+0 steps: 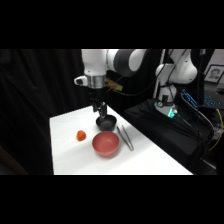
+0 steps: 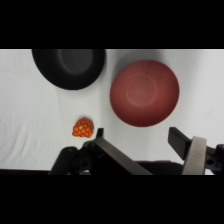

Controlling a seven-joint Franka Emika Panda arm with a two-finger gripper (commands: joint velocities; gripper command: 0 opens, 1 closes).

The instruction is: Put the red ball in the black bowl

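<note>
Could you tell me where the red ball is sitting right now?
In the side view the red ball lies on the white table, apart and to the picture's left of the red bowl. In the wrist view it sits below the black bowl.

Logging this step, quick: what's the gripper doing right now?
Gripper: jaws open, holding nothing; red ball lies on the table beside it.

We count two bowls on the table: one black bowl (image 1: 106,121) at the frame's centre and one larger red bowl (image 1: 105,144) just below it. We see one red ball (image 1: 81,135) at centre left, and one pair of metal tongs (image 1: 125,137) right of the bowls.
</note>
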